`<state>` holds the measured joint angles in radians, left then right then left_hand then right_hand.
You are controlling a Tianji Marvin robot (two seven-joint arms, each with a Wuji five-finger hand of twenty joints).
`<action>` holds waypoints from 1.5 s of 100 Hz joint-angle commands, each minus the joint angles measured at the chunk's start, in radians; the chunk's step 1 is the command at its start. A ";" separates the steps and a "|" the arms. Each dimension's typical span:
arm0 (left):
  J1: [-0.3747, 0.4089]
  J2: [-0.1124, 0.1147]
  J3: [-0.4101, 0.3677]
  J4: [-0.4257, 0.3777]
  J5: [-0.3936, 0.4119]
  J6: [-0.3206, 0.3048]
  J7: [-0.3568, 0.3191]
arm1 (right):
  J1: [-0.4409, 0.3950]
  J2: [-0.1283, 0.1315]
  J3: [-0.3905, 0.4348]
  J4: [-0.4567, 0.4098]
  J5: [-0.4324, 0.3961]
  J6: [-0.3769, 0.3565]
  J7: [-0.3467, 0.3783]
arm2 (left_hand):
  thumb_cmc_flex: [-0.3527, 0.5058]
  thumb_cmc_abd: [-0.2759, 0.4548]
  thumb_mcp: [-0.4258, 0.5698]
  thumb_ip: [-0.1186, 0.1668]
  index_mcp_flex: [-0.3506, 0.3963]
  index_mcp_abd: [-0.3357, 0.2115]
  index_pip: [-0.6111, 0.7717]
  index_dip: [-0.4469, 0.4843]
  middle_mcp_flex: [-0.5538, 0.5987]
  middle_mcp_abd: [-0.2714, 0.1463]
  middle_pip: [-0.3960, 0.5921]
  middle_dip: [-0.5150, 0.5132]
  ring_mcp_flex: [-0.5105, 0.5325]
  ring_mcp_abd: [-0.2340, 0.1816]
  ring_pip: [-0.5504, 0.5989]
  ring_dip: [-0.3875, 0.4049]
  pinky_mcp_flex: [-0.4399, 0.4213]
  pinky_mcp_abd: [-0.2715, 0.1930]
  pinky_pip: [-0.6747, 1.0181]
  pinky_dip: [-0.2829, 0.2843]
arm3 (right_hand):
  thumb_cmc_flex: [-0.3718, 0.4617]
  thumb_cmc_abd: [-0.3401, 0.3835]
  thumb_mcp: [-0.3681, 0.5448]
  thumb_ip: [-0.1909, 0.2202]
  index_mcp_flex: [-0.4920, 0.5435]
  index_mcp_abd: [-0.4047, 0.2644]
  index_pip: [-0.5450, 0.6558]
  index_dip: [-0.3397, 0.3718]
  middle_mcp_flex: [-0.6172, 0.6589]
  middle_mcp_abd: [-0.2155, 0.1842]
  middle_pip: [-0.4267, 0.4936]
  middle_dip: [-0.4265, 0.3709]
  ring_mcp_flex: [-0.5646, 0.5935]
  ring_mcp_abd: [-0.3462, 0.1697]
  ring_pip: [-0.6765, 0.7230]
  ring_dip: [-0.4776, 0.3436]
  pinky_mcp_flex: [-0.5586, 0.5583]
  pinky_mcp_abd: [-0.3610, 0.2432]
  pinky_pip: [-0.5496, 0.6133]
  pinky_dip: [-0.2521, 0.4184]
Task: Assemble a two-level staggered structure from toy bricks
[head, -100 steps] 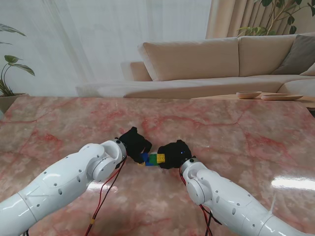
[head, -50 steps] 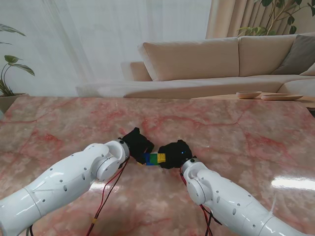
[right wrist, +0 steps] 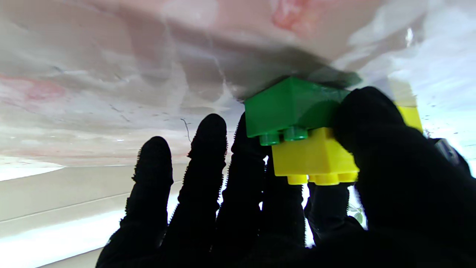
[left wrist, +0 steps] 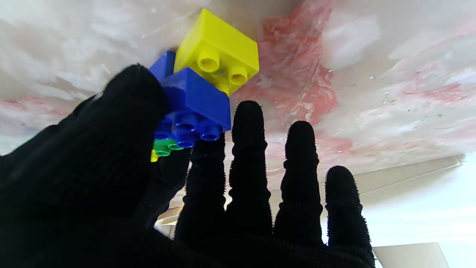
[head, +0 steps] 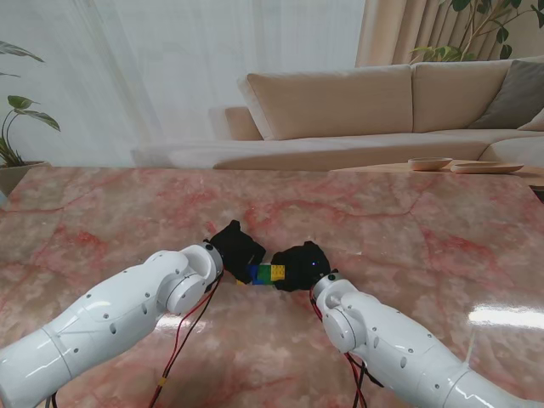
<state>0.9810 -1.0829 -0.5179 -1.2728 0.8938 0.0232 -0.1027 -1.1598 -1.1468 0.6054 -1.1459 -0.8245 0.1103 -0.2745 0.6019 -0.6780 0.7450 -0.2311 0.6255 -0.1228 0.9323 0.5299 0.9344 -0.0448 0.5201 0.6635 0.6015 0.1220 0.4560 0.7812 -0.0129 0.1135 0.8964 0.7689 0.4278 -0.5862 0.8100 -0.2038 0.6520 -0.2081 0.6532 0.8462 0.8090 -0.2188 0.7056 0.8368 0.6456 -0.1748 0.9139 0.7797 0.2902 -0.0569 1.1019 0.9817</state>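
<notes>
A small cluster of toy bricks (head: 265, 274) sits mid-table between my two black-gloved hands. My left hand (head: 237, 246) closes its thumb and forefinger on a blue brick (left wrist: 195, 98), which sits staggered on top of a yellow brick (left wrist: 217, 52) and a second blue brick (left wrist: 163, 65). In that wrist view my left hand (left wrist: 130, 186) covers most of a green brick (left wrist: 163, 147). My right hand (head: 301, 265) pinches a yellow brick (right wrist: 314, 156) that rests on a green brick (right wrist: 290, 104). The thumb of my right hand (right wrist: 297, 216) covers the yellow brick's side.
The pink marble table (head: 408, 229) stretches around the bricks. Beyond its far edge stand a beige sofa (head: 357, 110) and a low table with two bowls (head: 463, 165). A potted plant (head: 13, 136) stands at far left. Red cables (head: 183, 340) hang from my left wrist.
My left arm has shifted a little to the right. The right hand and the brick cluster have hardly moved.
</notes>
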 commanded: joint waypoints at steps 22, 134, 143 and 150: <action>0.011 -0.001 -0.006 -0.008 0.010 0.014 0.006 | 0.013 -0.011 -0.021 0.054 0.025 -0.051 0.010 | -0.027 0.024 0.000 0.015 0.051 -0.066 0.084 0.050 -0.049 0.006 0.033 -0.014 0.006 0.002 0.019 0.015 -0.033 0.005 -0.015 -0.006 | 0.038 -0.016 0.125 -0.054 -0.005 -0.057 0.041 -0.104 0.010 -0.023 -0.037 0.033 0.006 -0.033 0.013 0.008 -0.006 -0.009 0.012 0.020; 0.029 0.013 -0.037 -0.021 0.030 -0.030 -0.015 | 0.021 -0.014 -0.030 0.063 0.029 -0.063 0.005 | -0.172 -0.006 0.083 0.081 -0.024 0.024 -0.066 0.130 -0.163 0.012 -0.005 -0.041 -0.072 0.004 -0.028 0.000 -0.057 -0.003 -0.086 -0.022 | 0.032 -0.010 0.115 -0.053 -0.011 -0.049 0.042 -0.112 0.003 -0.020 -0.051 0.031 -0.007 -0.032 0.011 0.007 -0.019 -0.009 0.001 0.022; 0.029 0.014 -0.038 -0.021 0.031 -0.030 -0.014 | 0.021 -0.014 -0.030 0.063 0.029 -0.062 0.005 | -0.173 -0.007 0.082 0.080 -0.037 0.028 -0.077 0.127 -0.173 0.013 -0.009 -0.043 -0.077 0.006 -0.030 -0.001 -0.058 -0.004 -0.093 -0.024 | 0.032 -0.009 0.113 -0.053 -0.012 -0.049 0.041 -0.111 0.004 -0.020 -0.049 0.029 -0.006 -0.032 0.012 0.007 -0.019 -0.009 0.001 0.022; 0.029 0.013 -0.040 -0.019 0.032 -0.033 -0.011 | 0.021 -0.014 -0.029 0.062 0.029 -0.062 0.006 | -0.175 -0.006 0.080 0.080 -0.043 0.030 -0.085 0.125 -0.180 0.012 -0.011 -0.045 -0.081 0.005 -0.032 -0.002 -0.058 -0.004 -0.098 -0.024 | 0.032 -0.009 0.112 -0.052 -0.010 -0.048 0.042 -0.110 0.004 -0.020 -0.049 0.028 -0.006 -0.031 0.012 0.007 -0.019 -0.009 0.001 0.023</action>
<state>1.0072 -1.0696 -0.5567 -1.2939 0.9227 -0.0057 -0.1178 -1.1236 -1.1604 0.5810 -1.0935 -0.7963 0.0415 -0.2926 0.4740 -0.6636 0.8031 -0.1830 0.6137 -0.1040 0.8686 0.6437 0.7886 -0.0425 0.5185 0.6284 0.5409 0.1219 0.4443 0.7828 -0.0469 0.1135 0.8221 0.7569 0.4276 -0.6284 0.8964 -0.2414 0.6369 -0.2069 0.7035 0.7702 0.8070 -0.2239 0.6916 0.8940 0.6458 -0.1839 0.9139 0.7797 0.2893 -0.0562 1.1017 0.9817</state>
